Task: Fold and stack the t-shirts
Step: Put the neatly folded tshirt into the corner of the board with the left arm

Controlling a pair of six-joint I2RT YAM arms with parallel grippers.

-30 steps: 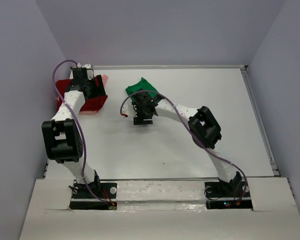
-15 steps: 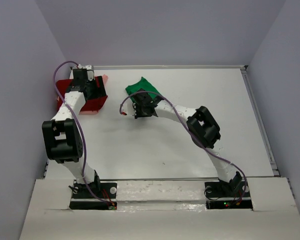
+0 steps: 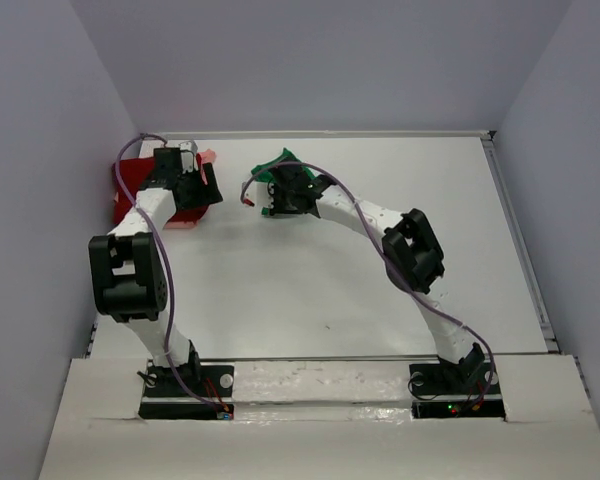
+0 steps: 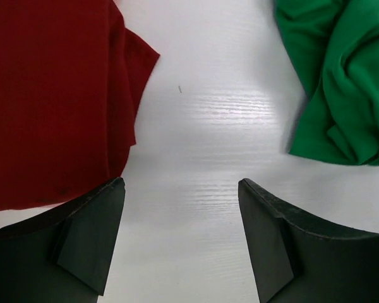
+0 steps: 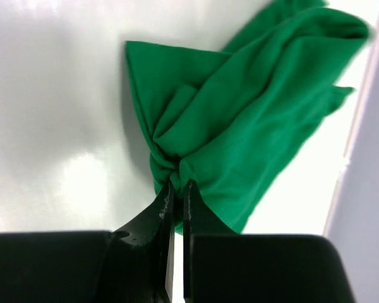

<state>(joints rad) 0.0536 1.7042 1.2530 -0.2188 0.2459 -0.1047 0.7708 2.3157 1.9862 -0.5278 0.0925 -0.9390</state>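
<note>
1. The right wrist view shows what the overhead view hides. The right gripper has its two fingers pinched almost together on a bunched fold of the green t-shirt. The cloth creases right at the tips and spreads ahead of them and off to their right
2. In the top view the wrist covers that pinch. Only a green corner shows just beyond the right gripper, on its far side, and a small bit at its near left edge, and neither view shows whether the cloth is off the table
3. The left wrist view shows the left gripper with its fingers spread wide. Only bare white tabletop lies between them, so it holds nothing
4. In that same view the dark red t-shirt lies flat ahead and to the left of the left gripper. Its edge runs down to just beside the left fingertip, and I cannot tell whether the two touch. The green t-shirt lies ahead and to the right, apart from the right finger
5. Only the top view shows the pale pink t-shirt. It peeks out at the edges of the dark red one: a corner just past the left gripper on its far side, and a strip on its near side
6. The top view also shows the left gripper between the red and pink shirts on its left and the green one near on its right
</note>
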